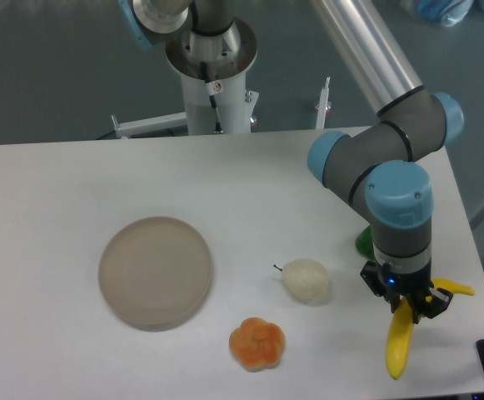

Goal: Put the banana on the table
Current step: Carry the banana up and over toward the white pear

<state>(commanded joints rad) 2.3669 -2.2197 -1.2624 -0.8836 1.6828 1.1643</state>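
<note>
Fingers of mine are clamped around the upper part of the banana, near the right front corner of the table. My gripper points down at a slant, and the banana hangs from it with its long yellow body running toward the front edge, its lower tip close to the tabletop; I cannot tell whether that tip touches the surface. Another yellow piece sticks out to the right of my gripper, and I cannot tell whether it belongs to the banana. A green object sits just behind my wrist, mostly hidden by it. To my left lies a pale pear with a dark stem, and nearer the front edge an orange fruit piece. A round beige plate lies well apart on the left half of the table.
</note>
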